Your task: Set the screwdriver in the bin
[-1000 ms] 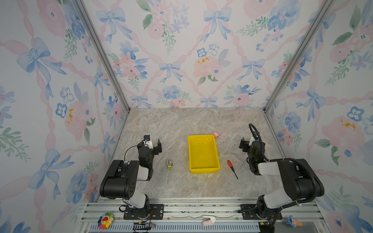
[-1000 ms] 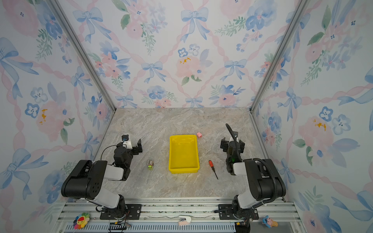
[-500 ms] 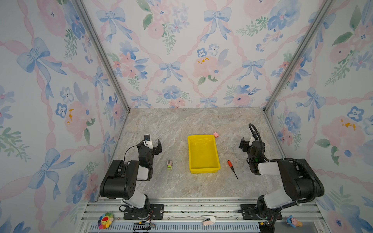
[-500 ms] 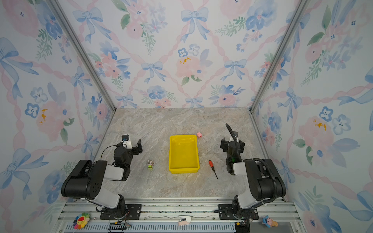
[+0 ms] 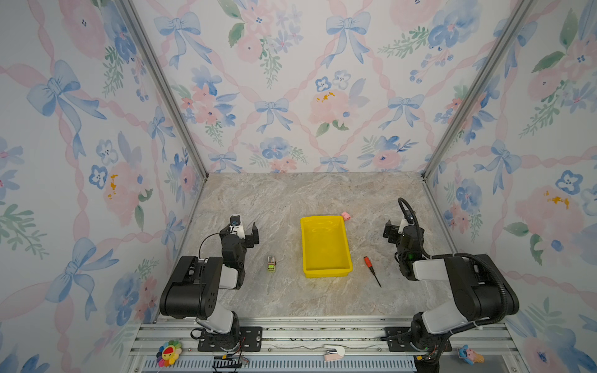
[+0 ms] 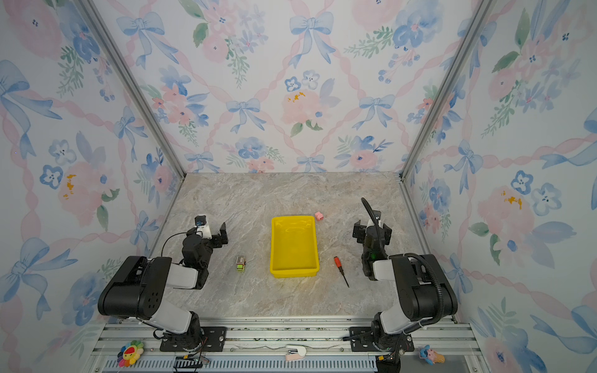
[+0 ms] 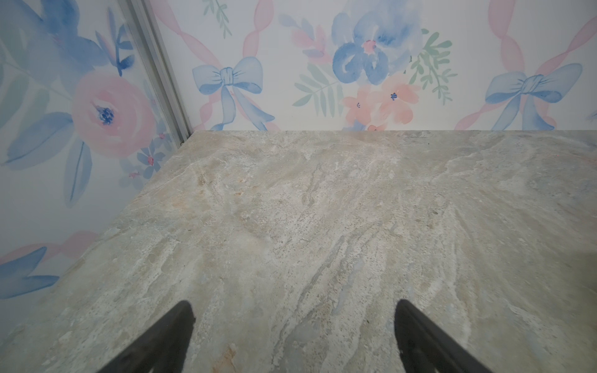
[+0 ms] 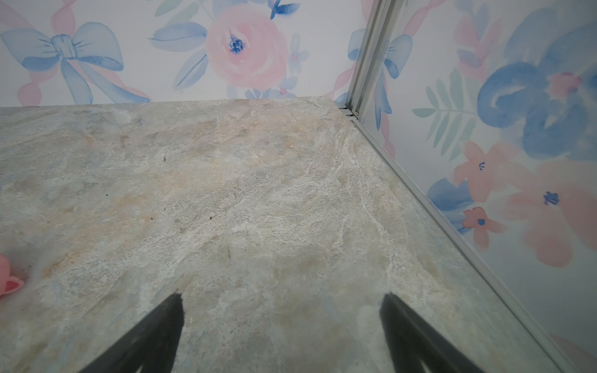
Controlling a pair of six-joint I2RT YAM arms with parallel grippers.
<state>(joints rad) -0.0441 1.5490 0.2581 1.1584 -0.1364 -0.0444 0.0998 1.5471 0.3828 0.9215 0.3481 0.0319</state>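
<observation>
Nothing has changed over the last second: both arms sit where they were and no object has shifted, so the task has not started.

The screwdriver lies flat on the worktop, just beside the front right corner of the bin but not touching it. Its red handle points toward the back edge and its thin shaft angles toward the front edge and the right edge. In both top views the bin looks empty, and it stands near the middle of the worktop, closer to the front edge.

Your right claw is spread wide and holds nothing. It sits near the right edge, further back than the screwdriver, and the right wrist view shows only bare stone between its tips. Your left claw is also spread and empty, and it is parked near the left edge.

Two other items can be left alone: a small green box to the left of the bin, and a pink toy at the bin's back right corner.

The right arm looks the better placed for the pick. You would bring it toward the front edge, over the handle, and turn the claw across the handle before closing. The handle is slim and round, so it may roll if only one tip touches it.
</observation>
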